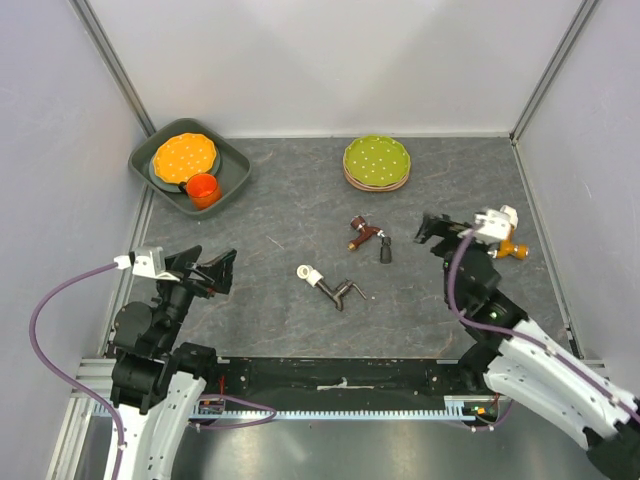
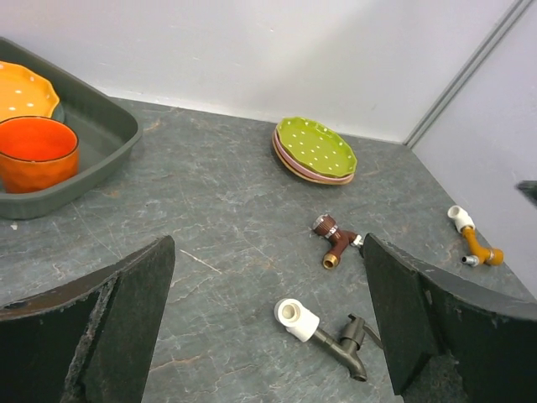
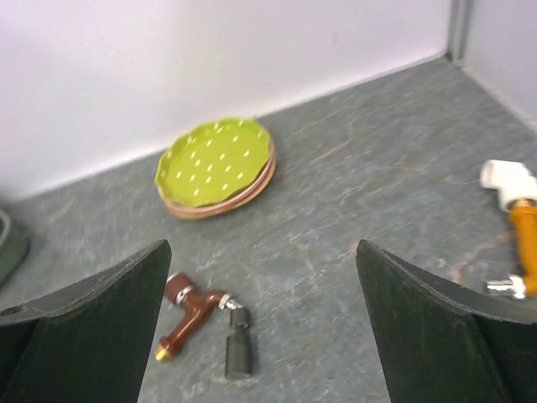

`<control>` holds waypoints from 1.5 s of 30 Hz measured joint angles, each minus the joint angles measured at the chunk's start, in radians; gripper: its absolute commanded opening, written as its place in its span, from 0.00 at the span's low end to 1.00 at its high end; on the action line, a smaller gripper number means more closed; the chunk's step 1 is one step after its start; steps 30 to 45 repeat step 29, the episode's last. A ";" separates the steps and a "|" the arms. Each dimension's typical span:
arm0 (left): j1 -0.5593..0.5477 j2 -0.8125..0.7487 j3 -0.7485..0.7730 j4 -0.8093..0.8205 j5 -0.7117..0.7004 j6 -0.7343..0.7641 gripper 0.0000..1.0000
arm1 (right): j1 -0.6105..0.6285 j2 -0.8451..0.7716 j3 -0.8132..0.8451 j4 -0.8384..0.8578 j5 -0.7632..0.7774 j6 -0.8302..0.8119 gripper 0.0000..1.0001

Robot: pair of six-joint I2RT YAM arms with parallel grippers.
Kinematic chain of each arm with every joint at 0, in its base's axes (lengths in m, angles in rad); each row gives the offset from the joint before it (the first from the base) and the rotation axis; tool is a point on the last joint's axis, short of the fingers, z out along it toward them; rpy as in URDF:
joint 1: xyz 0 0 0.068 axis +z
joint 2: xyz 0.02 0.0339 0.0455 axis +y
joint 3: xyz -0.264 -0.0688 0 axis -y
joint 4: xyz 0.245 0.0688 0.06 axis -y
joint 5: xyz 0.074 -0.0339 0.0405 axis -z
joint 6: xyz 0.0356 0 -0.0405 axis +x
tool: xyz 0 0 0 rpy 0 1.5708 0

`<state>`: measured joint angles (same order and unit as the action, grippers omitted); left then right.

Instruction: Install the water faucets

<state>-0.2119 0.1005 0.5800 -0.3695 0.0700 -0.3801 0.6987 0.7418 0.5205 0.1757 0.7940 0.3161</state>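
A white elbow fitting joined to a dark grey crank-shaped tap lies mid-table; in the left wrist view the elbow and the tap lie ahead between my fingers. A reddish-brown tap lies beside a short dark grey fitting; both show in the right wrist view. An orange tap with a white elbow lies at the right. My left gripper is open and empty, left of the white elbow. My right gripper is open and empty, right of the reddish-brown tap.
A stack of green dotted plates sits at the back centre. A dark tray at the back left holds an orange plate and an orange cup. Walls close the table on three sides.
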 measured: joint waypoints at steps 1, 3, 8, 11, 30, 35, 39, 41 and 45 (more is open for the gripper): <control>0.000 -0.001 0.000 0.000 -0.005 0.000 0.98 | -0.006 -0.045 -0.013 -0.006 0.022 0.000 0.98; 0.000 -0.002 0.000 -0.001 -0.016 0.000 0.99 | -0.011 -0.153 -0.047 -0.021 0.079 -0.006 0.98; 0.000 0.003 0.001 -0.003 -0.021 0.000 0.99 | -0.012 -0.378 -0.129 -0.032 0.176 -0.008 0.98; 0.000 0.025 0.004 -0.003 -0.025 0.000 0.99 | -0.012 -0.463 -0.184 -0.031 0.210 -0.004 0.98; 0.038 0.109 0.008 -0.004 -0.037 0.000 0.98 | -0.014 -0.505 -0.272 -0.019 0.234 0.031 0.98; 0.038 0.109 0.008 -0.004 -0.037 0.000 0.98 | -0.014 -0.505 -0.272 -0.019 0.234 0.031 0.98; 0.038 0.109 0.008 -0.004 -0.037 0.000 0.98 | -0.014 -0.505 -0.272 -0.019 0.234 0.031 0.98; 0.038 0.109 0.008 -0.004 -0.037 0.000 0.98 | -0.014 -0.505 -0.272 -0.019 0.234 0.031 0.98; 0.038 0.109 0.008 -0.004 -0.037 0.000 0.98 | -0.014 -0.505 -0.272 -0.019 0.234 0.031 0.98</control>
